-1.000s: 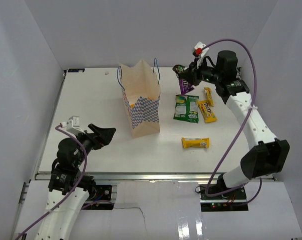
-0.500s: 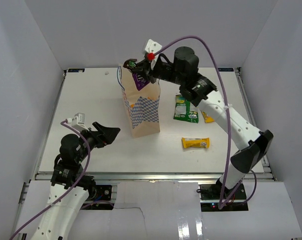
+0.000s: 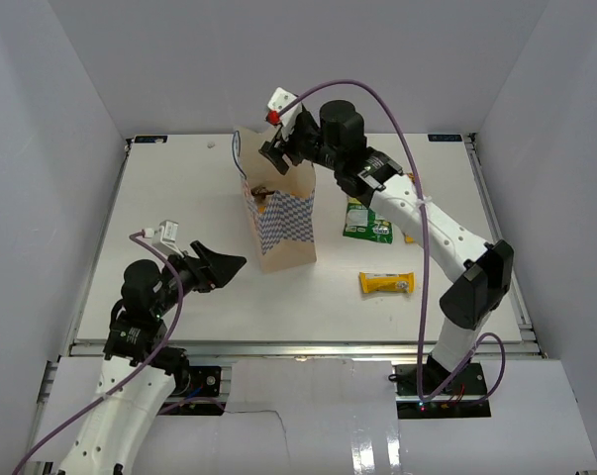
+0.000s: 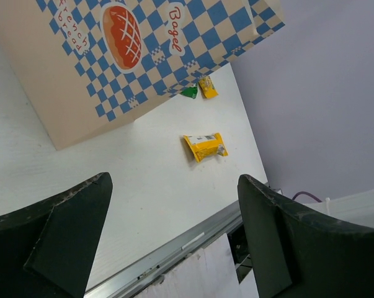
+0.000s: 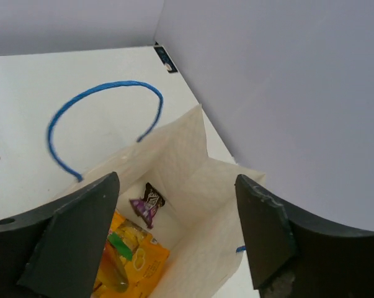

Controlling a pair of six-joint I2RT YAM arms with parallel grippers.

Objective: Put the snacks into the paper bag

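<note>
The paper bag stands upright mid-table, tan with a blue-white checker lower half. My right gripper hovers over its mouth, open and holding nothing. Down inside the bag lie a dark purple bar and an orange-yellow bag. On the table to the bag's right lie a green-white pouch and a yellow bar. My left gripper is open and empty, raised well above the table at the bag's front left, apart from it.
Another yellow wrapper peeks out beside the right arm, right of the pouch. The bag's blue cord handle arches up on the left side of its mouth. The table's metal front edge runs below my left fingers. White walls enclose the table.
My right arm swung left from the snack pile to above the bag with the purple bar, then opened; the bar now lies inside. My left gripper crept slightly toward the bag.
</note>
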